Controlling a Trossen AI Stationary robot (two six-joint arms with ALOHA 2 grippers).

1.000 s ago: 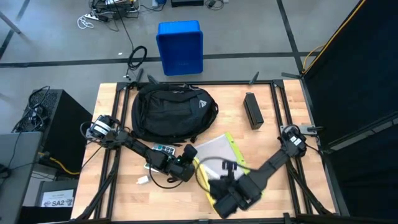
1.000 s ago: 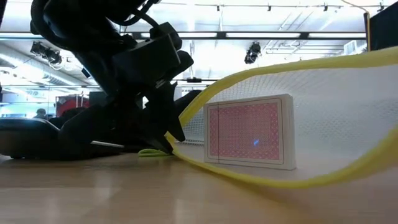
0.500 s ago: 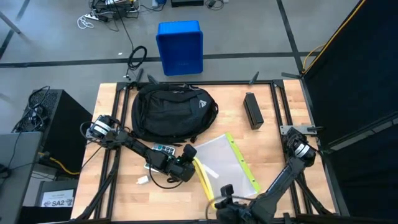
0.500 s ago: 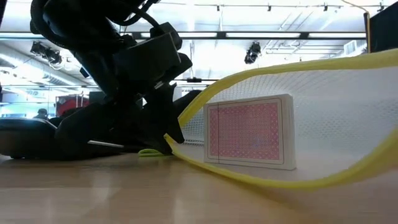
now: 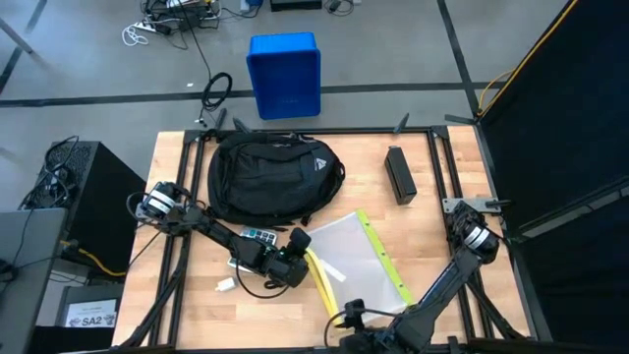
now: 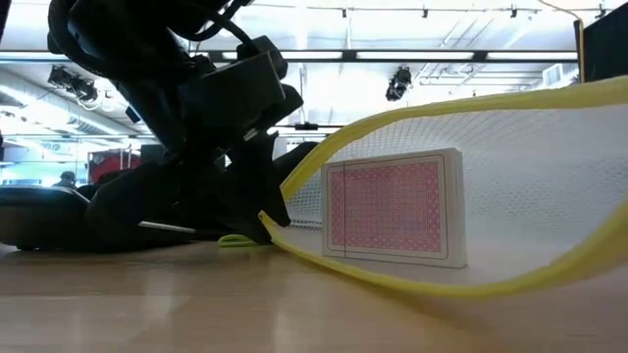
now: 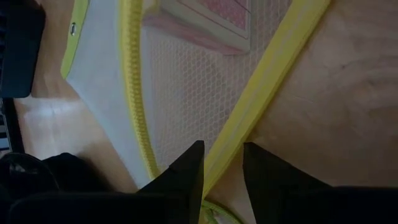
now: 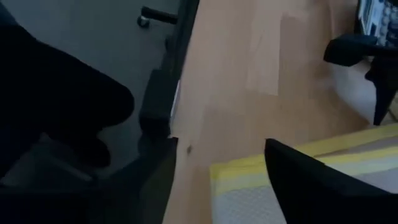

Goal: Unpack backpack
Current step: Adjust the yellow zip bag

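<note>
While your left tool [image 7: 221, 163] pinches the yellow edge of the mesh pouch [image 5: 359, 258] mid-counter, your right tool [image 8: 217, 168] hangs with fingers spread over the pouch's near corner at the counter [image 5: 432, 226] edge. The backpack [image 5: 270, 177] lies far left.

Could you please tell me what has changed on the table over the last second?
The right hand drew back off the mesh pouch toward the table's near edge and opened. The left hand kept pinching the pouch's yellow edge; the backpack and card deck stayed put.
</note>
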